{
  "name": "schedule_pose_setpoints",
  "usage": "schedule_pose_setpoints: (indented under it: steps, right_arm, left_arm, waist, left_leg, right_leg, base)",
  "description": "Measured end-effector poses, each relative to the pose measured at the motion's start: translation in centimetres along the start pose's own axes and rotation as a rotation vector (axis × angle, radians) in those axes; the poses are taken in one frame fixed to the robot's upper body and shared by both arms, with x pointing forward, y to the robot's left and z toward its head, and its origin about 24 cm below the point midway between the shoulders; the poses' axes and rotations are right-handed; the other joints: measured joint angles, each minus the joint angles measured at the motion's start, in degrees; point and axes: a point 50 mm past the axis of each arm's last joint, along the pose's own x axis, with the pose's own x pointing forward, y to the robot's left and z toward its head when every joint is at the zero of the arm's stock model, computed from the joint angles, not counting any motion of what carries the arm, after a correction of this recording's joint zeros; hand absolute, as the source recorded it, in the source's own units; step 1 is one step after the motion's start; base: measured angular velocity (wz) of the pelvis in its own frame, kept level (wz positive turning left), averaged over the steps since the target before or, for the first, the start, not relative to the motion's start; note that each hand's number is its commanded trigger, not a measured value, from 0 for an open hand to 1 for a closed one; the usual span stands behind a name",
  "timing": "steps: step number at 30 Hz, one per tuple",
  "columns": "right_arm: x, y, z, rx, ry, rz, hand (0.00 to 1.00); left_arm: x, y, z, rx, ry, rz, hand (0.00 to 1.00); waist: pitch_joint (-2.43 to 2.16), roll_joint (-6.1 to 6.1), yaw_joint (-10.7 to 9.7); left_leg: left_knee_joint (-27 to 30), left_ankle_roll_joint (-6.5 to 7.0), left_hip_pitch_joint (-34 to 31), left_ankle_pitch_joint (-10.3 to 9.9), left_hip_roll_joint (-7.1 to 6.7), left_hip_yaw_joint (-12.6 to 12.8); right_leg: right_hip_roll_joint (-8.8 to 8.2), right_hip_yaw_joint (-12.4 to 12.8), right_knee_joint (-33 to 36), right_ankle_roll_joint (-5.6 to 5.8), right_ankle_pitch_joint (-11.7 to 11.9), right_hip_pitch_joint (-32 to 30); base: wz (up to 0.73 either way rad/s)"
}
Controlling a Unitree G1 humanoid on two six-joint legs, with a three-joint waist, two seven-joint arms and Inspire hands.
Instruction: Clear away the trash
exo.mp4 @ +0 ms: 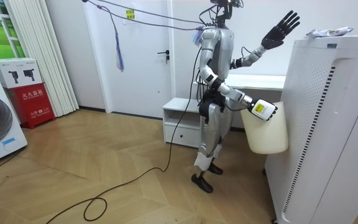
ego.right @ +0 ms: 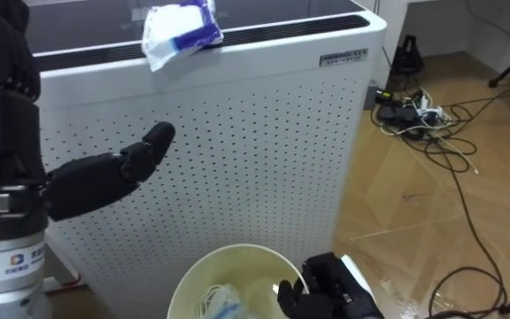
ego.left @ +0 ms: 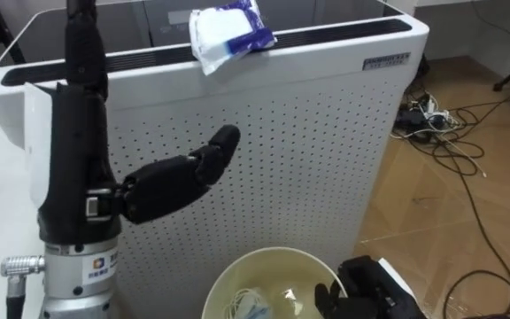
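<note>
White appliance [ego.left: 282, 133] with a matt, hole-punched plastic front and glossy dark top. Crinkly, shiny white-and-blue plastic wrapper [ego.left: 228, 34]. Smooth cream plastic bin [ego.left: 277, 260]. Matt black left hand [ego.left: 171, 182], silver metal at its wrist. Glossy wood floor [ego.left: 432, 213].

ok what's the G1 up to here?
Picking up garbage. It stands beside a tall white perforated unit, its right hand gripping the rim of a cream bin held low beside it. The left hand is raised and open, short of the crumpled white-and-blue wrapper lying on the unit's top edge. Wrapper not yet grasped.
</note>
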Motion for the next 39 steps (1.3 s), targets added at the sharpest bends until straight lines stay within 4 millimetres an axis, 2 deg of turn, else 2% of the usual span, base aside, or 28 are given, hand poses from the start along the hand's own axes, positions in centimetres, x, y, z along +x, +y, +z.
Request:
schedule_pose_setpoints:
  steps: [17, 21, 24, 28, 35, 39]
  right_arm:
    - [0.1, 0.3, 0.5, -0.011, -0.021, 0.04, 1.0]
    - [0.1, 0.3, 0.5, -0.011, -0.021, 0.04, 1.0]
    - [0.1, 0.3, 0.7, -0.038, -0.027, 0.045, 1.0]
    - [0.1, 0.3, 0.7, -0.053, -0.025, 0.046, 1.0]
    - [0.1, 0.2, 0.6, -0.057, -0.019, 0.045, 1.0]
    - [0.1, 0.2, 0.6, -0.059, -0.018, 0.044, 1.0]
  left_arm:
    - [0.1, 0.1, 0.0, 0.078, -0.024, -0.025, 0.0]
    - [0.0, 0.0, -0.2, 0.134, -0.017, -0.049, 0.0]
    - [0.2, 0.2, -0.4, 0.152, -0.01, -0.045, 0.0]
    - [1.2, 0.1, -0.3, 0.167, -0.042, -0.062, 0.0]
    - [2.2, 0.3, -0.5, 0.214, -0.056, -0.117, 0.0]
    - [2.6, 0.3, -0.9, 0.254, -0.041, -0.153, 0.0]
  waist:
    - [-0.04, 0.07, -0.44]
    - [0.0, 0.68, -0.78]
    - [0.07, 1.64, -1.2]
    - [0.27, 2.55, -1.29]
    - [0.25, 2.86, -1.42]
    - [0.42, 3.14, -1.42]
  left_leg:
    - [-0.17, -0.07, 0.61, 0.05, -0.02, 0.26]
    - [-0.29, -0.07, 0.58, 0.04, -0.02, 0.23]
    - [-0.38, -0.07, 0.58, 0.04, -0.02, 0.23]
    - [-0.52, -0.08, 0.59, 0.05, -0.02, 0.26]
    - [-1.11, -0.1, 1.01, 0.08, -0.05, 0.59]
    - [-1.36, -0.1, 1.45, 0.08, -0.01, 0.8]
  right_leg:
    - [0.03, 0.01, -0.17, 0.03, -0.01, 0.47]
    - [0.04, 0.01, -0.2, 0.02, -0.01, 0.44]
    - [0.06, 0.09, -0.2, 0.02, -0.01, 0.35]
    - [0.1, 0.09, -0.19, 0.03, -0.02, 0.21]
    - [0.11, 0.21, -1.0, 0.02, -0.01, 0.66]
    - [0.11, 0.74, -1.26, 0.03, -0.02, 1.04]
  base:
    - [0.0]
    - [0.0]
    - [0.0]
    - [0.0]
    - [-0.01]
    - [-0.03]
